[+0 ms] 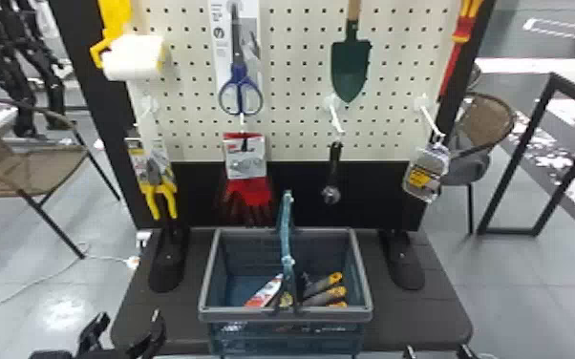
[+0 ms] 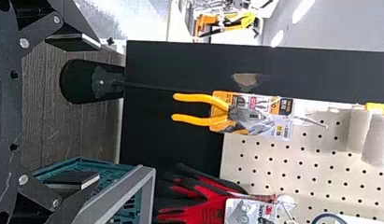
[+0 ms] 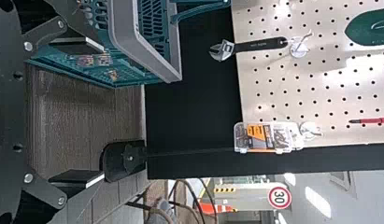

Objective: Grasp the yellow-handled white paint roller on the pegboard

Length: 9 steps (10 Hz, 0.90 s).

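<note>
White foam paint roller [image 1: 131, 57] hangs at the far top-left corner of the pegboard [image 1: 296, 71], its yellow handle [image 1: 113, 16] pointing up; its hook can't be seen. Just below, packed yellow pliers [image 1: 157, 184] dangle off a peg. Going right: blue scissors [image 1: 240, 93] w/ red gloves [image 1: 248, 188] under them, green trowel [image 1: 350, 62] over an adjustable wrench [image 1: 332, 179], then a red screwdriver [image 1: 458, 38] and a small parts box [image 1: 425, 174] at the right edge. All hang on front-facing hooks, prob. so they pull straight off. Near centre of the dark table [image 1: 420, 315] sits a teal basket [image 1: 207, 286], handle upright, some tools inside.

L gripper [image 2: 87, 109] is low by the near-left table edge, fingers spread wide, empty, well apart from the roller high above. R gripper [image 3: 77, 112] is near-right, likewise spread and empty. Grasp not yet begun; L arm looks the closer one.
</note>
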Motion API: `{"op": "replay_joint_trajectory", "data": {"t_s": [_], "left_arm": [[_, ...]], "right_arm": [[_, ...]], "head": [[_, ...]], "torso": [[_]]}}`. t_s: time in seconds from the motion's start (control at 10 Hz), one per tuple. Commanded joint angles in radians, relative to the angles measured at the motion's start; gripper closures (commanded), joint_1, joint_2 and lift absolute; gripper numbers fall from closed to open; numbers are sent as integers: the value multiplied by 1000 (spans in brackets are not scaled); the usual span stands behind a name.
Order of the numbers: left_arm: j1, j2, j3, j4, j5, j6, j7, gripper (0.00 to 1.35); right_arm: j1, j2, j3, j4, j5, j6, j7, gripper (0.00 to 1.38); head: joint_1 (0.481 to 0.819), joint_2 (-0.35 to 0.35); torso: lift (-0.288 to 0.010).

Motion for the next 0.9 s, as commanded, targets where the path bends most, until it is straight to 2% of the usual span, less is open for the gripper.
{"op": "replay_joint_trajectory", "data": {"t_s": [0.0,0.2,0.4,0.7,0.8], "left_arm": [[-3,-3,21,-91,-8,116,-3,305],[-37,-3,75,-203,-8,248,-30,305],[-115,-3,147,-284,-5,403,-116,309],[-313,-3,267,-350,-28,636,-268,363],[-378,0,288,-353,-21,695,-287,377]], "right_arm": [[4,0,-6,-5,-1,3,0,329],[8,0,-8,-6,-2,3,0,329],[10,0,-8,-8,-1,6,0,329],[18,-2,-26,-29,10,23,0,329],[21,-2,-29,-33,8,24,0,329]], "head": [[549,0],[549,0],[549,0],[549,0],[549,0]], "torso": [[-100],[-100],[-100],[-100],[-100]]}}
